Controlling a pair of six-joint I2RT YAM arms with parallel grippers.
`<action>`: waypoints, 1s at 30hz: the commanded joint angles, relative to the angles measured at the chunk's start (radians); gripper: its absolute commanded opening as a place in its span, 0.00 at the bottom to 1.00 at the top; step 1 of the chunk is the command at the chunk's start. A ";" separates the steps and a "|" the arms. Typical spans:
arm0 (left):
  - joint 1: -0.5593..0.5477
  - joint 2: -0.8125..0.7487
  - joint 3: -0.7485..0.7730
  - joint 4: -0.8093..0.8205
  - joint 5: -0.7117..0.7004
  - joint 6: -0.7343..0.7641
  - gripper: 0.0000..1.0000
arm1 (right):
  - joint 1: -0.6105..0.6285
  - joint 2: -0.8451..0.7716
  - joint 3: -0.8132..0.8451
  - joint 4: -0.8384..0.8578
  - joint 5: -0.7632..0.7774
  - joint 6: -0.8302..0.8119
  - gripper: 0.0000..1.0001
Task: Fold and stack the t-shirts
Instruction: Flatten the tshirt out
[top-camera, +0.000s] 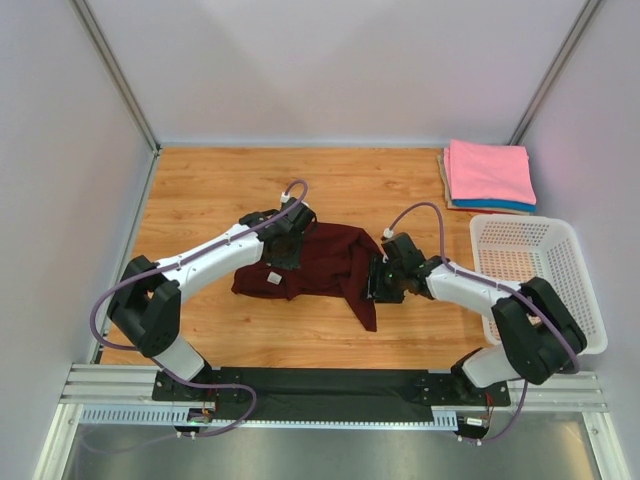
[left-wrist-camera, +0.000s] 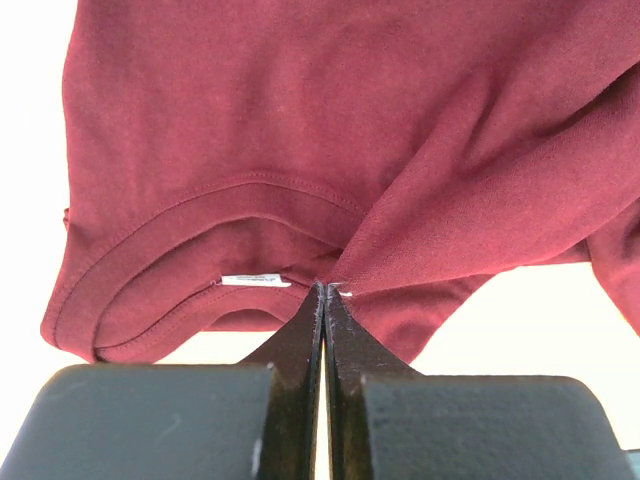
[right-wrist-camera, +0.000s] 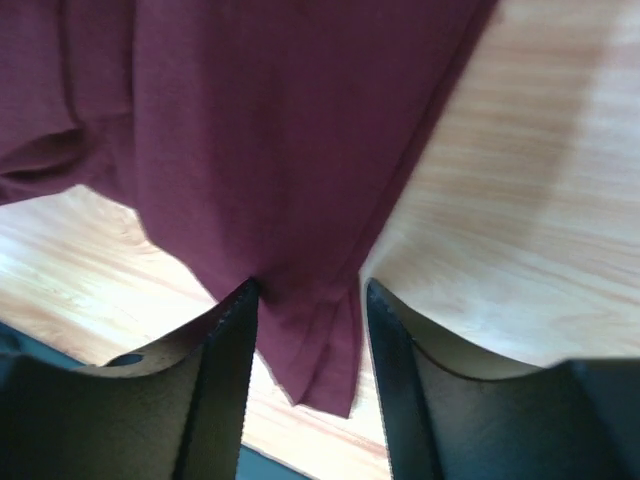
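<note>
**Maroon t-shirt gathered at mid-desk, not yet spread for folding**

The maroon t-shirt (top-camera: 318, 262) lies crumpled at the centre of the desk (top-camera: 200, 190), with one tail trailing toward 6 o'clock. At the shirt's 10 o'clock, the left tool (left-wrist-camera: 323, 288) has its jaws pressed together on a pinch of cloth at the collar, just beside the white neck label (left-wrist-camera: 255, 280). At the shirt's 3 o'clock edge, the right tool (right-wrist-camera: 310, 285) stands with jaws apart astride a hanging edge of the cloth, not clamped on it. The folded t-shirts (top-camera: 488, 175), pink over blue and tan, are stacked in the desk's 2 o'clock corner, just beyond the white basket (top-camera: 520, 220) at 3 o'clock. The step in hand looks like taking hold of the shirt to lay it flat. The next move calls for the right tool to close on that edge, then for both tools to draw the cloth taut.
</note>
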 joint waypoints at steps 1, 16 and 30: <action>0.008 -0.011 0.022 -0.016 0.000 0.019 0.00 | 0.012 0.051 0.002 0.053 0.014 0.014 0.48; 0.157 -0.058 0.016 -0.096 -0.003 0.022 0.00 | 0.015 -0.128 0.083 -0.389 0.379 -0.026 0.00; 0.269 0.168 0.315 -0.186 -0.012 0.084 0.44 | 0.037 -0.271 0.052 -0.425 0.253 -0.006 0.06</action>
